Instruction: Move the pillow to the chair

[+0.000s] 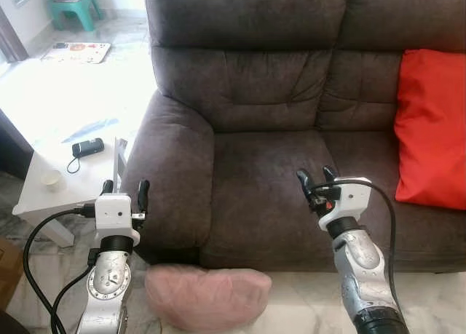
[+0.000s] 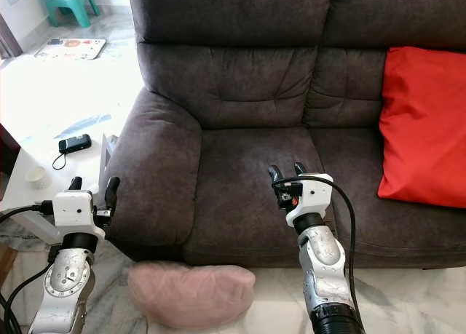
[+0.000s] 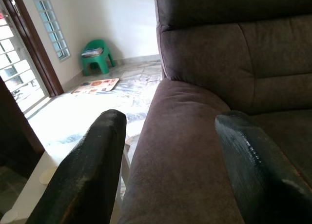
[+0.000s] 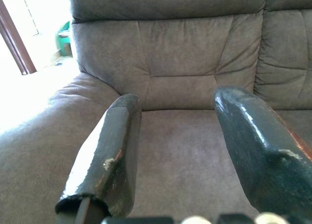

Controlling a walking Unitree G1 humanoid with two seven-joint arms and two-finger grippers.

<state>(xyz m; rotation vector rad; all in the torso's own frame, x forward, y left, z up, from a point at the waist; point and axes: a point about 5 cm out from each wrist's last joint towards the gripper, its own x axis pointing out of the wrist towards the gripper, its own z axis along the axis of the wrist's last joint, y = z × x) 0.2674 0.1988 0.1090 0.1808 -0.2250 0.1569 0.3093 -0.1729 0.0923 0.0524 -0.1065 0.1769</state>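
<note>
Low in the frame's centre, a pink pillow [image 1: 207, 296] lies on the marble floor [image 1: 306, 305], touching the front base of the dark brown sofa [image 1: 255, 174]. Left claw [image 1: 124, 191] hovers at lower left beside the sofa's armrest [image 3: 180, 151], fingers [image 3: 85, 175] spread and empty. Right claw [image 1: 316, 179] hangs over the seat cushion, right of centre, also open and holding nothing. At the right edge a red cushion [image 1: 431, 126] leans on the backrest. A white worktop [image 1: 44, 192] at left carries a small black device [image 1: 87, 147].
</note>
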